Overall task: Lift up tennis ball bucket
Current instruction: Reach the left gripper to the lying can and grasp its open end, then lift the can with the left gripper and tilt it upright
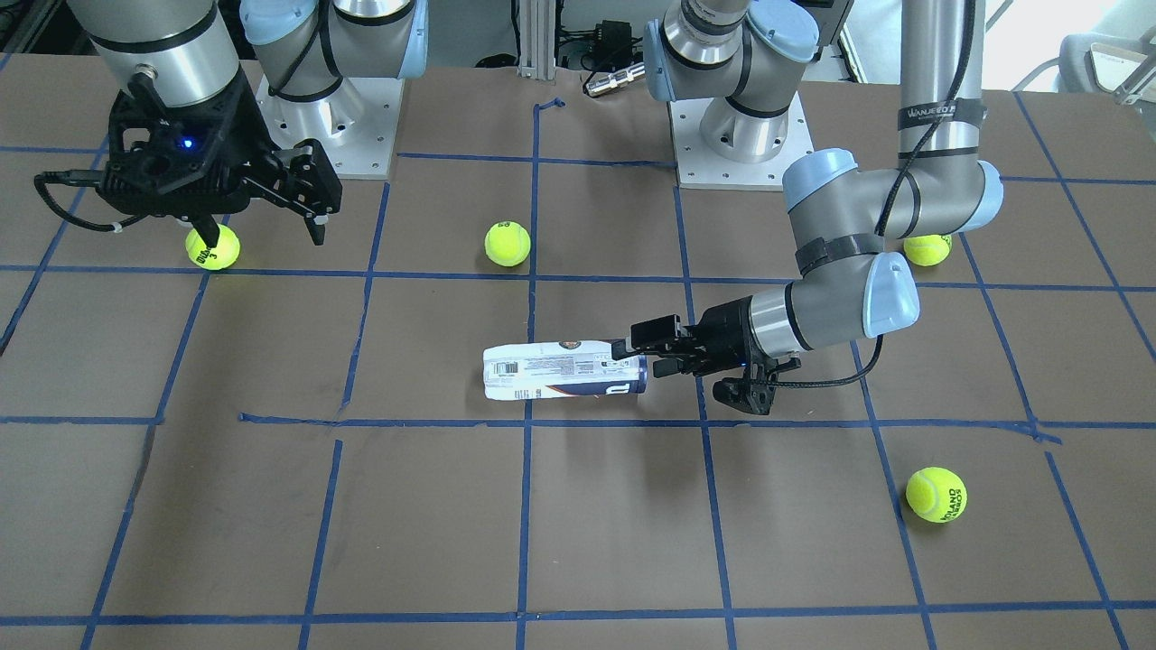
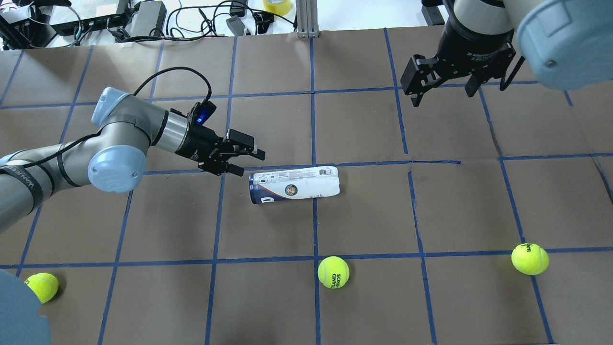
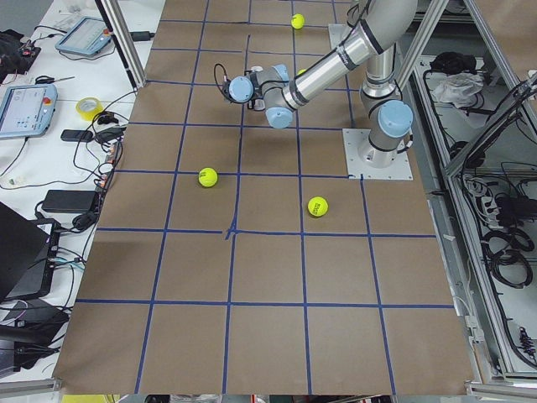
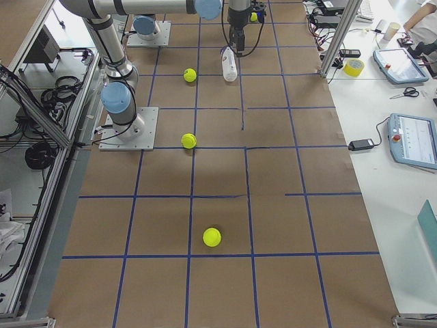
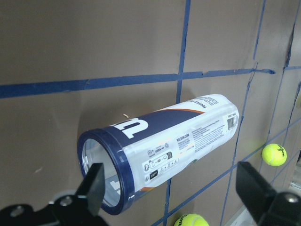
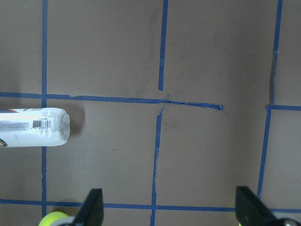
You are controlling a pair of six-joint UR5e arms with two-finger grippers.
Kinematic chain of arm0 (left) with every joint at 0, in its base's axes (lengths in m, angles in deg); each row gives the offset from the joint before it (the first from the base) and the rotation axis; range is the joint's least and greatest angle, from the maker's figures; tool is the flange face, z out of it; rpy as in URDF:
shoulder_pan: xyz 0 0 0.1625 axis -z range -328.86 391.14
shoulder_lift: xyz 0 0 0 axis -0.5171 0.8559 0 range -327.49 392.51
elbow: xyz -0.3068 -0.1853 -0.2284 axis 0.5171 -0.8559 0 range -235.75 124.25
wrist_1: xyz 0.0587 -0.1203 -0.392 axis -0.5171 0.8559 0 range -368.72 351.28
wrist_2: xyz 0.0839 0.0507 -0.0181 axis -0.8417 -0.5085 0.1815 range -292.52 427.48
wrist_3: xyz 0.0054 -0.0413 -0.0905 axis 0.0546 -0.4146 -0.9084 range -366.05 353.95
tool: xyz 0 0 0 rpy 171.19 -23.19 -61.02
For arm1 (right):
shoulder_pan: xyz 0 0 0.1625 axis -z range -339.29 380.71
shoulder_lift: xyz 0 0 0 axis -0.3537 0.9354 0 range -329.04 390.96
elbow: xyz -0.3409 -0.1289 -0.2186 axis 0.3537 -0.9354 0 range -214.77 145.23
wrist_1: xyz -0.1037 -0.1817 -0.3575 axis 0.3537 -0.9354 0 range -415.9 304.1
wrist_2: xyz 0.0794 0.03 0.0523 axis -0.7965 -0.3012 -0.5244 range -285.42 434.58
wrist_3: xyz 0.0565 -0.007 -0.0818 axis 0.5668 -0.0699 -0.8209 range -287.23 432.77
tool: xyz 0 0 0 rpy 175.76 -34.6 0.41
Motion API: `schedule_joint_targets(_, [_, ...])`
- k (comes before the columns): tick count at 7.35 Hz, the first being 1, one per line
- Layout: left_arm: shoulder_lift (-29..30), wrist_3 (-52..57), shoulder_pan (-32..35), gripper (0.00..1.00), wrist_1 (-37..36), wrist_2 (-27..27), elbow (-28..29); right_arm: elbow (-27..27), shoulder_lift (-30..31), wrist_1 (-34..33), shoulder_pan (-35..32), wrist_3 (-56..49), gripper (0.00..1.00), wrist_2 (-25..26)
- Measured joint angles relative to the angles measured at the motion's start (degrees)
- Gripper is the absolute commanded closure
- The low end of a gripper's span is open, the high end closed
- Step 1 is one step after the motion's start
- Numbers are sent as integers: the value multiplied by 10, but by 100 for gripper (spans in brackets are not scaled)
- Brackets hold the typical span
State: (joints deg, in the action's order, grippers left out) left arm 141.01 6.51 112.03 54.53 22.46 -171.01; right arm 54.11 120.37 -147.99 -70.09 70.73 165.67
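While 1 tennis ball bucket (image 2: 294, 184) lies on its side, the left gripper (image 2: 250, 163) hangs spread just beside one end, seemingly not touching; the right gripper (image 2: 443, 93), also spread, is well apart from it; 4 tennis balls (image 1: 508, 244) lie around it.

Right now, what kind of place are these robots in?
Probably a robot test lab: a left arm and a right arm bolted to a table with a blue tape grid, plus control tablets and cables alongside.
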Motion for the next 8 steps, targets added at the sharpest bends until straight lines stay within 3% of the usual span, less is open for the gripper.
schedule_joint_targets(5, [7,-1,10,13,-1,1,-28,0,2,-3,9,33,0,0])
schedule_joint_targets(6, [9,-2,15,36,-2,1,-29,0,2,-3,9,40,0,0])
schedule_joint_targets(7, [10,-4,19,99,-4,1,-30,1,2,-3,9,43,0,0])
schedule_joint_targets(8, [13,-5,21,100,-6,1,-29,1,2,-3,9,44,0,0])
